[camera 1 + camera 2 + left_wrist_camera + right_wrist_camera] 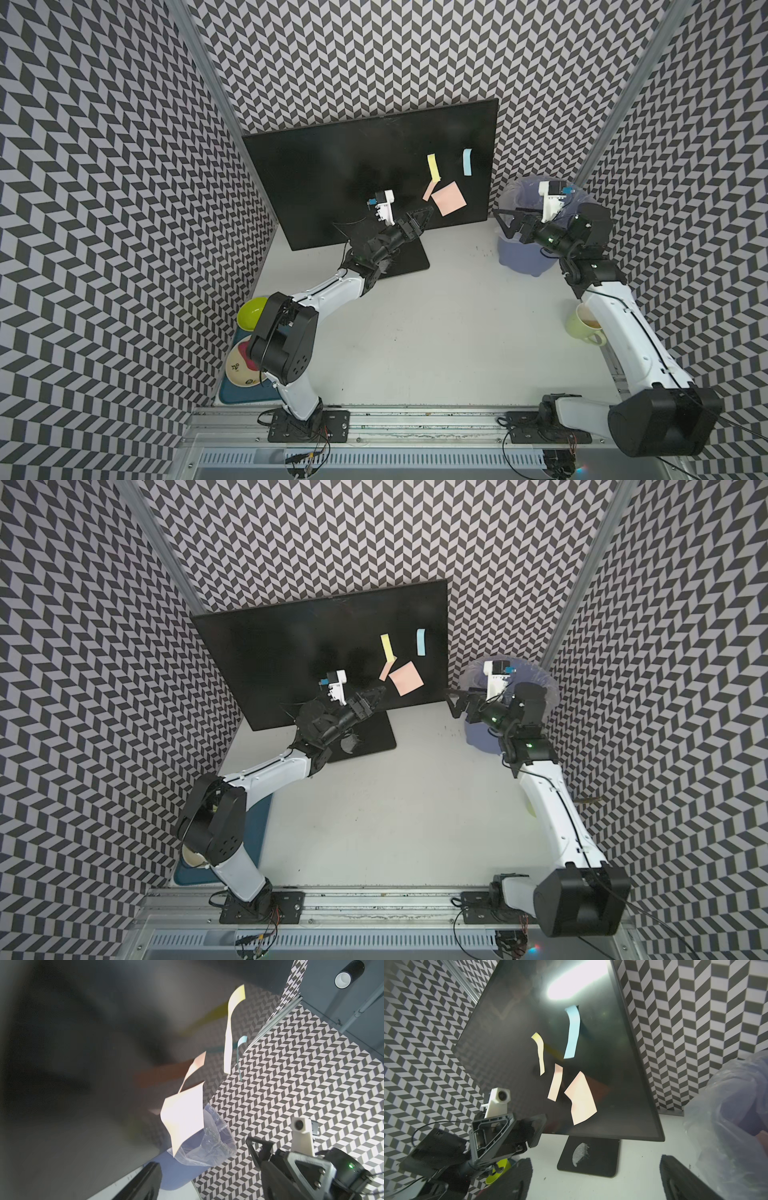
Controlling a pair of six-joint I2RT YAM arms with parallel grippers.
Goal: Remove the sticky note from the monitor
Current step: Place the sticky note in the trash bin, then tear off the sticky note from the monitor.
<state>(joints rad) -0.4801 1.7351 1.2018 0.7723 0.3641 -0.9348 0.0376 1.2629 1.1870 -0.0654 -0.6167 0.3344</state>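
The monitor (332, 178) (282, 658) (512, 1043) stands at the back on its black base plate (600, 1159). Several sticky notes hang on the right part of its screen: yellow (433, 167), blue (467, 162), a narrow pink strip (428, 190) and a square pink note (449, 198) (182, 1118) (581, 1099). My left gripper (429, 208) (381, 690) (207, 1165) is open and empty, its tips just left of the pink notes. My right gripper (504, 224) (455, 702) (595, 1159) is open and empty at the bin's rim.
A lavender bin with a clear plastic liner (519, 257) (478, 739) (726, 1115) stands right of the monitor. A green mug (582, 328) sits beside the right arm. At the left edge are a green bowl (251, 311) and a plate (239, 368) on a blue tray (232, 397).
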